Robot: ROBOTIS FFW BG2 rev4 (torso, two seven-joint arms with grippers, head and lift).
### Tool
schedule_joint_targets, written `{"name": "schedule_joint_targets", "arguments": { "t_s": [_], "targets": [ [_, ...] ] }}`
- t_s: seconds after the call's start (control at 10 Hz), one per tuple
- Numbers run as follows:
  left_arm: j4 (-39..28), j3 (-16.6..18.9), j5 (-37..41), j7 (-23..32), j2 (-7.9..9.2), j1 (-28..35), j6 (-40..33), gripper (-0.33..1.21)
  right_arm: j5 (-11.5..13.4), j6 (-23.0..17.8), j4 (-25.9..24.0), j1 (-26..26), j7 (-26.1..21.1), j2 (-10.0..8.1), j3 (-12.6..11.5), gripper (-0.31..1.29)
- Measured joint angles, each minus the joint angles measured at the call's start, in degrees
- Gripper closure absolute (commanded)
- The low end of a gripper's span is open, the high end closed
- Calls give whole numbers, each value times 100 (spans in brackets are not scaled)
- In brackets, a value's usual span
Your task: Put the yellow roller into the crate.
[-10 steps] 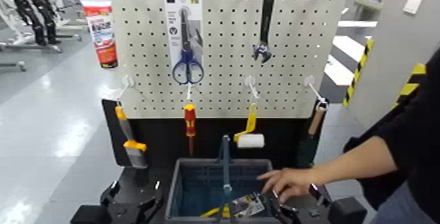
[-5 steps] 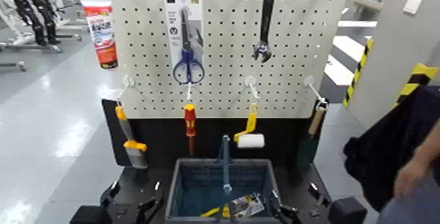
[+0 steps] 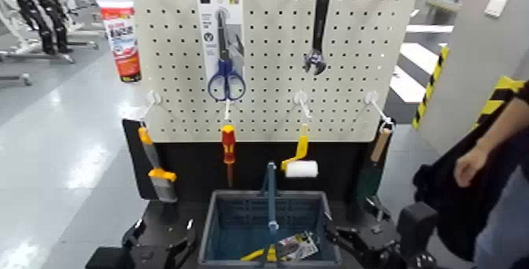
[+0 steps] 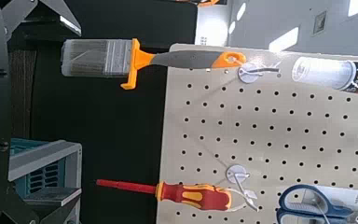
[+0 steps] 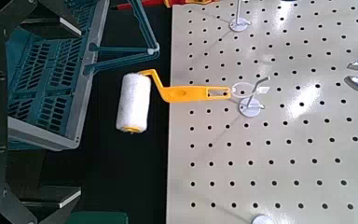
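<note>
The yellow roller (image 3: 301,162) hangs by its yellow handle from a pegboard hook, with its white fluffy cylinder just above the far rim of the crate (image 3: 216,213). The crate is blue-grey with an upright centre handle and stands below the board. In the right wrist view the roller (image 5: 136,101) hangs free beside the crate (image 5: 47,79). My right gripper (image 3: 348,241) is low at the crate's right side, open and empty. My left gripper (image 3: 160,243) is low at the crate's left side, open and empty.
On the pegboard (image 3: 268,91) hang packaged scissors (image 3: 223,48), a wrench (image 3: 316,32), a tube (image 3: 121,38), a red-and-yellow screwdriver (image 3: 228,150), an orange-handled flat brush (image 3: 157,170) and a wooden-handled tool (image 3: 376,158). Small items lie in the crate's front. A person (image 3: 480,162) stands at the right.
The person's hand has left the crate's right rim and drawn back to the right. My right arm has risen further into view at the bottom right. The roller has not moved.
</note>
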Motion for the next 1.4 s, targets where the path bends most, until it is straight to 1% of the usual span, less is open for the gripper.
{"name": "schedule_joint_targets", "arguments": {
  "t_s": [0.2,0.4,0.6,0.8,1.0,1.1,1.4],
  "targets": [
    [0,5,4,2,-6,-8,5,11,54,235,161,-402,451,-57,-55,12],
    [0,-2,8,5,-12,-9,6,11,69,382,341,-786,757,-161,-66,12],
    [0,-4,16,3,-15,-14,7,11,-13,440,620,-1162,971,-278,-33,10],
    [0,-12,23,4,-15,-27,13,11,-142,413,986,-1533,1127,-409,106,7],
    [7,-26,30,0,-15,-43,15,11,-319,289,1393,-1884,1188,-547,284,6],
    [14,-27,34,0,-15,-49,17,11,-363,238,1584,-2054,1223,-609,382,6],
    [23,-33,35,0,-15,-74,16,11,-546,-9,2234,-2542,1347,-737,708,6]
  ]
}}
